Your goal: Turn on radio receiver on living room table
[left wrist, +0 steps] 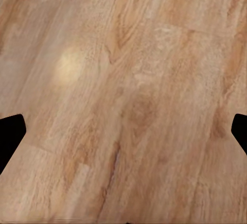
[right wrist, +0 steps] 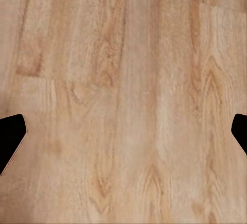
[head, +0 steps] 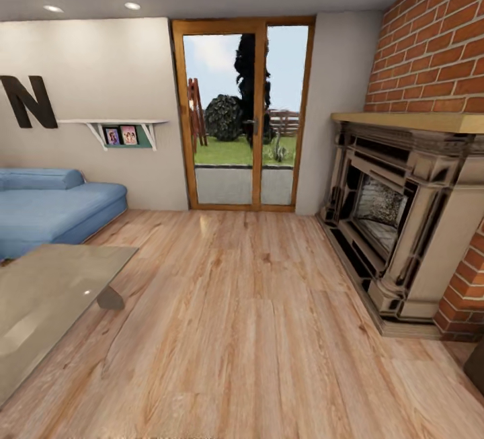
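Wood planks, light and warm, cover the floor (head: 269, 331) of the living room. Both my grippers point down at this floor. In the left wrist view the left gripper (left wrist: 123, 131) has its two dark fingertips (left wrist: 10, 134) at the opposite borders of the picture, so the jaws stand wide with nothing between them — the right gripper (right wrist: 123, 131) is the same, fingers (right wrist: 10, 136) far apart over bare planks. From the head view the table (head: 47, 291) with its glossy grey top is at the lower left, its far end close to the blue sofa (head: 47, 207). A black letter N (head: 27, 101) hangs on the pale wall, a glass door (head: 243, 113) is straight ahead, a fireplace (head: 396, 217) with brick at the right.
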Robot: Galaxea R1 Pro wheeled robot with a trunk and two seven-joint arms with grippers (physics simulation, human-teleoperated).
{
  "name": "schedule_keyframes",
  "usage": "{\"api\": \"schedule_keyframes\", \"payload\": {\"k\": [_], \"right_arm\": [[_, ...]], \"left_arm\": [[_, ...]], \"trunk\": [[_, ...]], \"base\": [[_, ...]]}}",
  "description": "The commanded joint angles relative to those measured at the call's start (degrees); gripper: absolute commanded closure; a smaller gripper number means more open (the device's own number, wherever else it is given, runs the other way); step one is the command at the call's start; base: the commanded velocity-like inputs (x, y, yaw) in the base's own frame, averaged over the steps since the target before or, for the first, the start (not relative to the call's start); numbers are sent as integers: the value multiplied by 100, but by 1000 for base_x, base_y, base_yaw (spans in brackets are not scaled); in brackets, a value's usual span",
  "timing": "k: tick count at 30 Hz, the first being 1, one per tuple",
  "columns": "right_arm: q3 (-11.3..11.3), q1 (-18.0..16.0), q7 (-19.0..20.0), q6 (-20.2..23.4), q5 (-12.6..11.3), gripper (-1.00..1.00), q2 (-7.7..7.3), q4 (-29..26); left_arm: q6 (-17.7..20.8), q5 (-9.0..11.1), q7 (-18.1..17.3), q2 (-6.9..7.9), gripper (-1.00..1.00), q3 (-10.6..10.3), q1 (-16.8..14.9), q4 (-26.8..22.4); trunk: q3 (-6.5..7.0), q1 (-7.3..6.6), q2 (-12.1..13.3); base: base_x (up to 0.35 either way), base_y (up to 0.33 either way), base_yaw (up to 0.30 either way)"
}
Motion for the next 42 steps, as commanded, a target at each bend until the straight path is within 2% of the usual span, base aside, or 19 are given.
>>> {"api": "schedule_keyframes", "payload": {"k": [1,42], "right_arm": [[0,0,0,0,0,-100,0,1],[1,0,0,0,0,-100,0,6]], "left_arm": [[0,0,0,0,-100,0,-1,0],[0,0,0,9,-100,13,0,0]], "trunk": [[0,0,0],[0,0,0]], "base": [[0,0,300],[0,0,300]]}}
